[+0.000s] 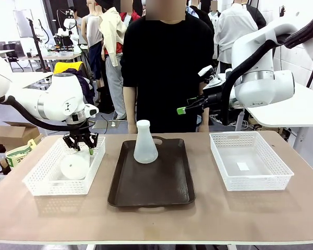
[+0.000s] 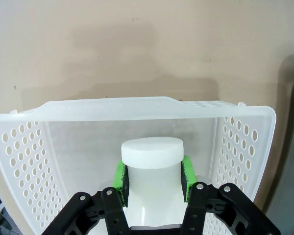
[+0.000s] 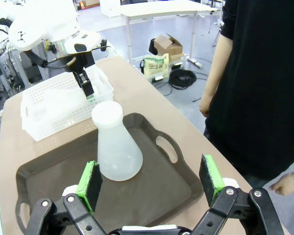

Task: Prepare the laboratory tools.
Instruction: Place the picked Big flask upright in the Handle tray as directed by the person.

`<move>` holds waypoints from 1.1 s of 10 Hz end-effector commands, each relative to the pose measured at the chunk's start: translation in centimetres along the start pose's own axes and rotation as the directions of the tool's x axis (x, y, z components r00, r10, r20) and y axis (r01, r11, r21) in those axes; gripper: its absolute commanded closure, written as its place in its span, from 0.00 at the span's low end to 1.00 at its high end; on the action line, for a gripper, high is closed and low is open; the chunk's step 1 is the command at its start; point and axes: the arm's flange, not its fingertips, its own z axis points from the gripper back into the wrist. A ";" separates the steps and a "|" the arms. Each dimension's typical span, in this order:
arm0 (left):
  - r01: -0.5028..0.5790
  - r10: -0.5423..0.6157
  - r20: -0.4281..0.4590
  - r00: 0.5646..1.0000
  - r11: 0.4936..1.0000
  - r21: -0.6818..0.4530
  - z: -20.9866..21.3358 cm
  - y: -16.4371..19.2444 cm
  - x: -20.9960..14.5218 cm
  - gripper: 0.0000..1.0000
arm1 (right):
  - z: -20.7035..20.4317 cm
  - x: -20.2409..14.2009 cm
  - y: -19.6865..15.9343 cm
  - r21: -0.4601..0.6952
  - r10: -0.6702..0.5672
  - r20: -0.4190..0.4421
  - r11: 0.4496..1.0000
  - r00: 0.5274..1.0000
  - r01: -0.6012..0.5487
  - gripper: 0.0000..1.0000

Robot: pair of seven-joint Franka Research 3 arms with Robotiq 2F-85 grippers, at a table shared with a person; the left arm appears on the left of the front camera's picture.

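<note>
Broadly, largest thing first.
Table [image 1: 261,219]: tan top carrying a tray and two baskets; a person in black stands at 12 o'clock.
Tray [image 1: 169,190]: dark brown, mid-table; one flask [image 1: 145,143] stands upright near its 12 o'clock edge.
Right basket [image 1: 281,172]: white mesh, at 3 o'clock from the tray.
Left basket [image 1: 39,179]: white mesh, at 9 o'clock; a second flask [image 1: 74,165] is inside it.
Right gripper [image 1: 182,110]: raised off the table by the person; the right wrist view shows its jaws spread wide with the tray flask beyond them, untouched.
Left gripper [image 1: 80,141]: down in the left basket; the left wrist view shows the green pads [image 2: 120,177] pinching the second flask's neck.
</note>
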 end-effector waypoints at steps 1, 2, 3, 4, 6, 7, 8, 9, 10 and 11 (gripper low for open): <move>0.024 -0.024 0.026 0.999 1.000 0.010 1.3 0.5 -0.7 1.00 | -0.3 0.2 -0.3 0.007 0.000 -0.013 1.000 1.000 0.000 0.00; 0.019 -0.019 0.028 0.999 1.000 0.013 2.6 1.5 -1.0 1.00 | -0.3 0.2 -0.3 0.007 0.000 -0.013 1.000 1.000 0.000 0.00; 0.015 -0.016 0.048 0.999 1.000 0.026 3.6 2.6 -1.2 1.00 | -0.3 0.2 -0.3 0.007 0.000 -0.013 1.000 1.000 0.000 0.00; 0.007 -0.008 0.063 0.998 1.000 0.016 4.8 3.9 -1.4 1.00 | -0.3 0.2 -0.3 0.007 0.000 -0.013 1.000 1.000 0.000 0.00; 0.006 -0.003 0.085 0.996 0.999 -0.043 7.6 6.3 -1.7 1.00 | -0.3 0.2 -0.3 0.007 0.000 -0.013 1.000 1.000 0.000 0.00; 0.007 0.003 0.119 0.993 0.996 -0.085 9.6 7.2 -2.3 1.00 | -0.3 0.2 -0.3 0.007 0.000 -0.013 1.000 1.000 0.000 0.00; 0.024 -0.006 0.161 0.987 0.994 -0.109 11.3 7.7 -2.7 1.00 | -0.3 0.2 -0.3 0.007 0.000 -0.013 1.000 1.000 0.000 0.00; 0.053 -0.027 0.197 0.980 0.991 -0.127 12.6 7.6 -3.6 1.00 | -0.3 0.2 -0.3 0.007 0.000 -0.013 1.000 1.000 0.000 0.00; 0.089 -0.056 0.229 0.972 0.987 -0.137 13.6 7.3 -4.7 1.00 | -0.3 0.2 -0.3 0.007 0.000 -0.013 1.000 1.000 0.000 0.00; 0.109 -0.069 0.243 0.967 0.982 -0.155 13.9 7.1 -5.1 1.00 | -0.3 0.2 -0.3 0.007 0.000 -0.013 1.000 1.000 0.000 0.00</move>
